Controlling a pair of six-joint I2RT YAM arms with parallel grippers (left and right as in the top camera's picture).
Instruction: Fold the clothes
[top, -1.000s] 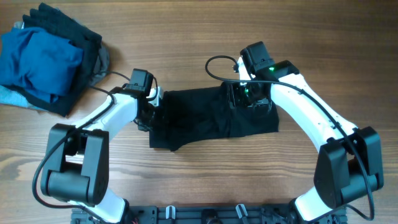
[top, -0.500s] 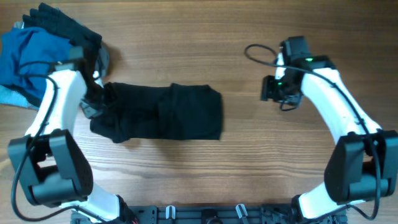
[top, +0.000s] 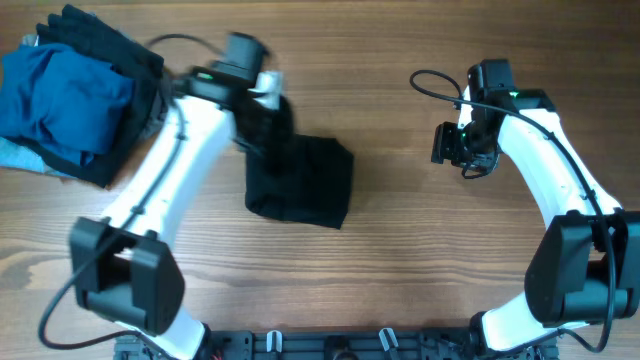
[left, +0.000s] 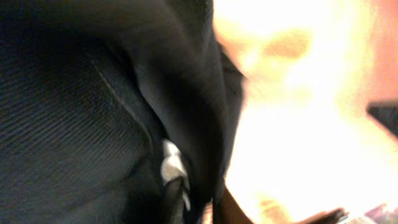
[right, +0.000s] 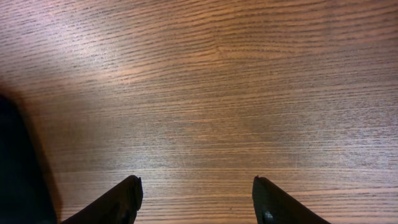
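left gripper (top: 268, 108) just flipped the black shirt (top: 305, 185) into a tighter fold (grip too blurry to call), right gripper (right: 196, 182) sits spread, empty

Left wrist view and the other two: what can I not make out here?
- Left gripper: blurred by motion overhead; grip on the black shirt unclear.
- Left wrist view: blurred, with glare; little beyond the shirt shows.
- Pile of clothes: cut off by the overhead left edge.
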